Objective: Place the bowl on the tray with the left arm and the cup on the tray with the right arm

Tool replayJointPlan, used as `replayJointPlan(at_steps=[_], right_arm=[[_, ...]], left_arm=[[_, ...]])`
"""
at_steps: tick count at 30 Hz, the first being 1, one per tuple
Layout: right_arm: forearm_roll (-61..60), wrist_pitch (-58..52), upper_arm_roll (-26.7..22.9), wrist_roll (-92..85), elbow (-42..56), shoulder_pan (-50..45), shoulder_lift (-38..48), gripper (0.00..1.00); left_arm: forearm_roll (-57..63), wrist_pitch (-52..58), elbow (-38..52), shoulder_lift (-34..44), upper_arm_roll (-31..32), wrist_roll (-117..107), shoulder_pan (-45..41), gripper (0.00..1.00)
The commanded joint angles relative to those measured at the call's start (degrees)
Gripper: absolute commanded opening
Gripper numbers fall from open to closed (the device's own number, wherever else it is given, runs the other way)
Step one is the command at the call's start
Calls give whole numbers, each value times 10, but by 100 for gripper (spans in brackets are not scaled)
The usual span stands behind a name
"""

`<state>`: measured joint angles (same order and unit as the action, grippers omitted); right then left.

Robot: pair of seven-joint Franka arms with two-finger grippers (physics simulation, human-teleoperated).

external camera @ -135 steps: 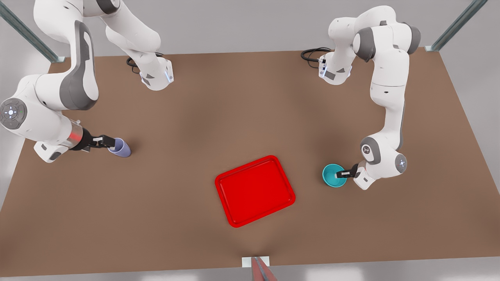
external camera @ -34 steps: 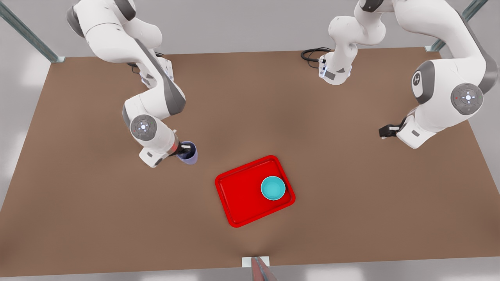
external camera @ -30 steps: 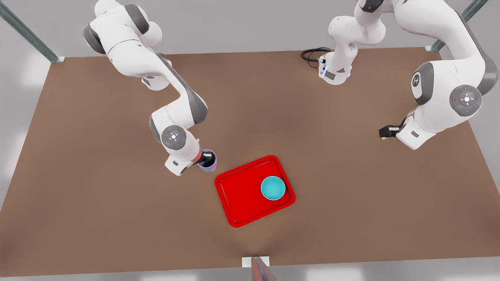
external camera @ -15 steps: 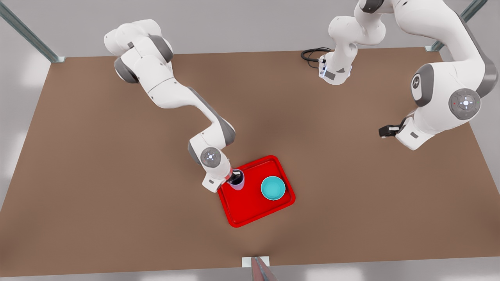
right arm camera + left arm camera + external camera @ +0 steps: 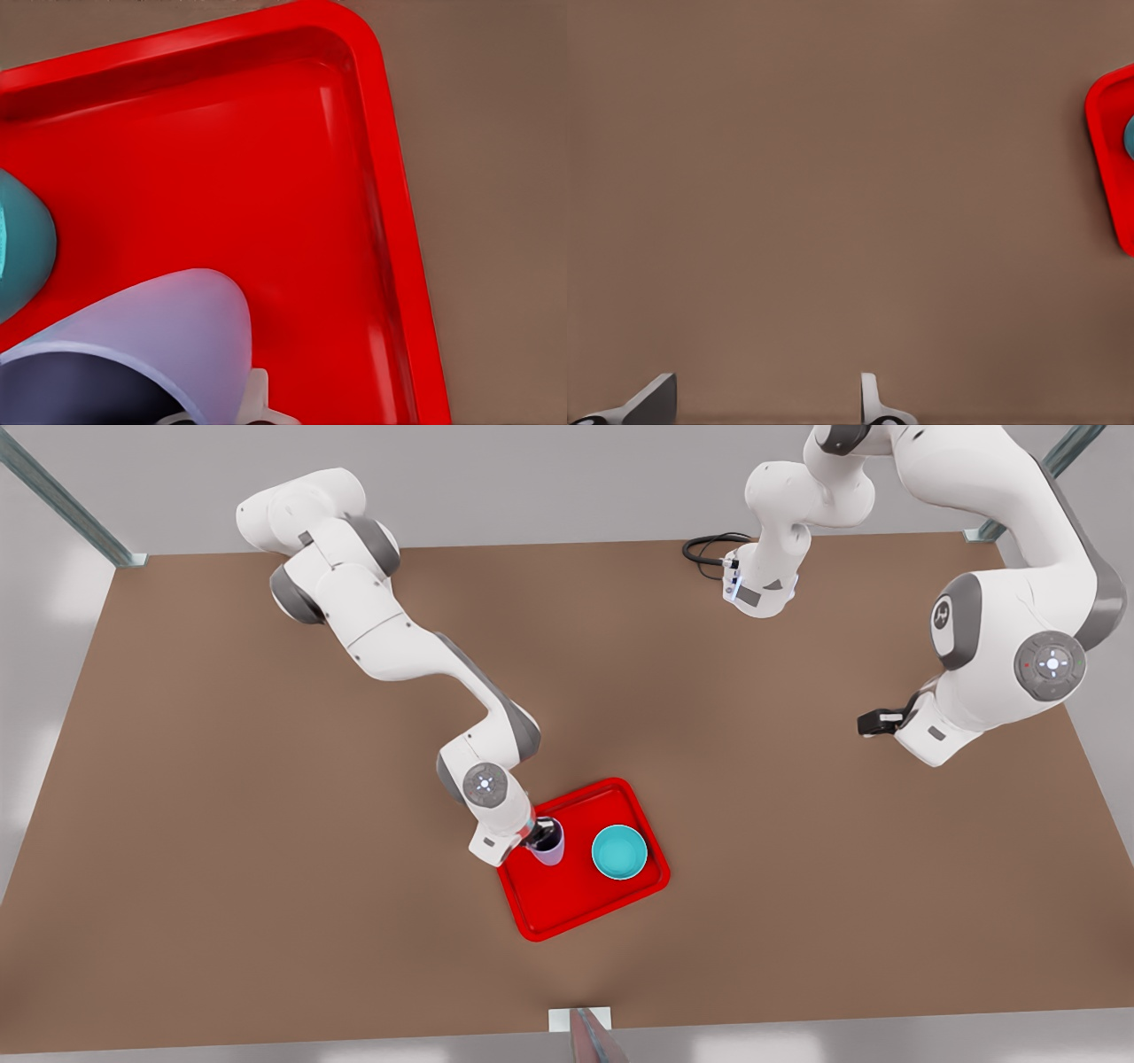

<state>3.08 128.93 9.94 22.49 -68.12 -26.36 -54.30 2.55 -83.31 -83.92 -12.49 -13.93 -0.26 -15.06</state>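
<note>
A brown table [image 5: 221, 824] seen from above, with two white robot arms mounted at its far edge. On the front view's left, the right arm [image 5: 390, 655] reaches down toward the middle of the table. Its gripper [image 5: 537, 834] is clamped on the rim of the lavender cup [image 5: 547, 843], one finger inside the dark opening and one outside. The cup stands upright over the red tray [image 5: 567, 903], at the tray's end nearer the front view's left; whether its base touches the tray floor cannot be told. In the right wrist view the cup [image 5: 168, 336] is close to the camera, with the tray's [image 5: 390, 221] raised rim and rounded corner beyond it. Just beside the cup, toward the front view's right, the teal bowl [image 5: 619, 852] sits upright inside the tray; cup and bowl are near but apart. Far on the front view's right, the left arm [image 5: 1010, 655] waits well away from the tray, and its gripper [image 5: 873, 724] hovers above bare table. The left wrist view shows its fingers [image 5: 651, 403] spread apart with nothing between them.
</note>
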Motion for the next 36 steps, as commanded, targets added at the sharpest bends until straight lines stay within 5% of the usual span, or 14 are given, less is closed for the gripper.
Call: replayJointPlan(at_steps=[1, 2, 7, 8, 9, 10, 11, 12, 17, 25, 36], right_arm=[[6, 1, 0, 4, 0, 0, 0, 21], [5, 3, 0, 4, 0, 0, -1, 21], [5, 3, 0, 3, 0, 0, -4, 67], [5, 3, 0, 3, 0, 0, -4, 69], [4, 3, 0, 3, -3, 3, -3, 58], [3, 3, 3, 4, -6, 6, 1, 21], [3, 3, 3, 5, -6, 6, 2, 21], [3, 3, 3, 5, -6, 6, 2, 49], [3, 3, 3, 8, -6, 4, 2, 84], [3, 11, 3, 12, -6, 2, 2, 100], [-36, -7, 6, 9, -13, 6, 38, 100]], left_arm=[[0, 0, 0, 0, 0, 0, 0, 100], [0, 0, 0, 0, 0, 0, 0, 100], [0, 1, 0, 2, 0, 0, -1, 100], [0, 1, 0, 2, 0, -1, -1, 100], [0, 1, 0, 2, 0, -1, -1, 100], [0, 1, 0, 2, 0, -2, -1, 100], [0, 1, 0, 2, 0, -2, -2, 100], [0, 1, 0, 2, 0, -2, -2, 100], [0, 1, 0, 2, 0, -3, -2, 100], [0, 2, 0, 2, 0, -6, -10, 100], [0, 6, 0, 4, 0, -7, -10, 100]])
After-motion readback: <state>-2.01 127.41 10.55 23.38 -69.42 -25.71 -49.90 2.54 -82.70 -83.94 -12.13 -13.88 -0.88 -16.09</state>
